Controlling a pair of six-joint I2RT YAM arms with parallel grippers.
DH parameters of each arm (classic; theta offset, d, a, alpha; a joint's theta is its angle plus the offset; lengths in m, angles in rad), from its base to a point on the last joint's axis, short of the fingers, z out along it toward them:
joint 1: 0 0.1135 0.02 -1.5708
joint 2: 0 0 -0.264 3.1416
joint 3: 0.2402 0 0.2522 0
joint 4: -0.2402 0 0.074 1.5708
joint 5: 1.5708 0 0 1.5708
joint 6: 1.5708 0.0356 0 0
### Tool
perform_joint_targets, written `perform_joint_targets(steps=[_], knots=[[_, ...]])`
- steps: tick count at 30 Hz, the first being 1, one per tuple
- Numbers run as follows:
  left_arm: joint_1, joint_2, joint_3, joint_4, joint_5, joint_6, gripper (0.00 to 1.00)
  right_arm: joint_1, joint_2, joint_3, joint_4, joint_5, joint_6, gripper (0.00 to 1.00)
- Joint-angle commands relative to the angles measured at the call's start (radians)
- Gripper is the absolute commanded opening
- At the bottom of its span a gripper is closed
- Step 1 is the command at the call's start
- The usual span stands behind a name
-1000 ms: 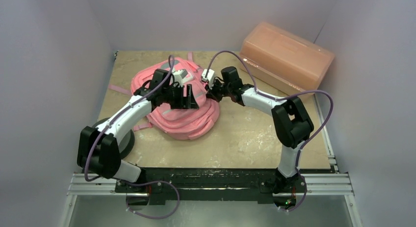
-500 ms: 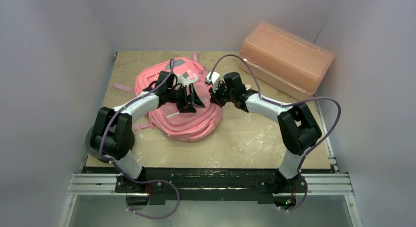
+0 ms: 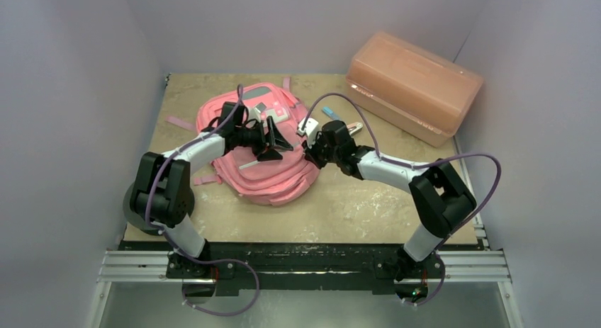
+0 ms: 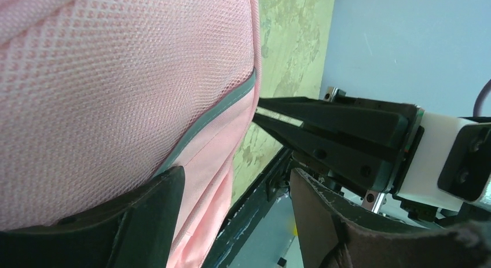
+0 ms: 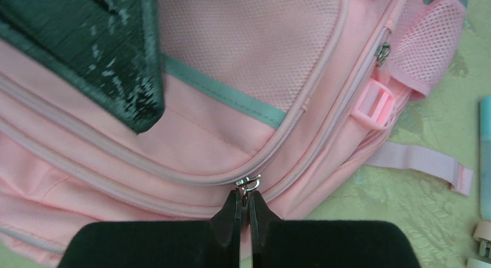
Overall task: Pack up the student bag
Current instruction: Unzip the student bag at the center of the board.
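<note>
Pale lilac walls close in a mottled beige surface [image 3: 368, 200], and the count is quick. There are two arms, the left arm [image 3: 195, 151] and the right arm [image 3: 386, 168], one student bag [image 3: 273, 179] and one translucent orange-pink box [image 3: 411, 83]. Two small loose pieces lie between bag and box: a blue stick [image 3: 329, 112] and a paler pinkish piece [image 3: 354, 127] too small to make out.

The student bag lies slumped left of centre on the surface, well apart from the box in the far right corner. It's soft pink all over, with grey patches [image 3: 256, 94] at its far end and thin pink straps trailing off its left side.

Over to the right wrist view: fine pink mesh panels, a grey-green band [image 5: 226, 94] across the front pocket and curved zip lines running side by side. One pink buckle [image 5: 373, 109], one loose strap [image 5: 420, 161] lying on the surface, and two metal pulls in sight. The right pincer [image 5: 242, 213] has its tips pressed together, pinching the nearer zip pull [image 5: 248, 183]. The second pull [image 5: 382, 51] hangs free up by the side pocket.

The left pincer [image 3: 273, 140] stands spread wide over the top of the bag, gripping nothing. In its own wrist view one finger [image 4: 145, 216] lies against the mesh.
</note>
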Motion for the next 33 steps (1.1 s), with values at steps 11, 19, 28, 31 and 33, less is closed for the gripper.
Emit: perform_joint_targets(steps=[11, 19, 28, 31, 33], knots=[[0.192, -0.383, -0.027, -0.336, -0.278, 0.190, 0.73, 0.027, -0.133, -0.132, 0.103, -0.056, 0.193, 0.00], [0.298, -0.505, -0.164, -0.369, -0.336, 0.164, 0.81, 0.026, -0.100, -0.105, 0.101, -0.056, 0.210, 0.00], [0.298, -0.458, -0.331, -0.109, -0.302, 0.020, 0.71, 0.044, -0.150, -0.085, -0.013, -0.020, 0.219, 0.05], [0.298, -0.463, -0.410, -0.001, -0.299, -0.054, 0.60, 0.073, -0.135, -0.062, -0.067, -0.020, 0.270, 0.05], [0.297, -0.474, -0.460, 0.070, -0.307, -0.103, 0.53, 0.098, -0.108, -0.031, -0.143, -0.027, 0.318, 0.05]])
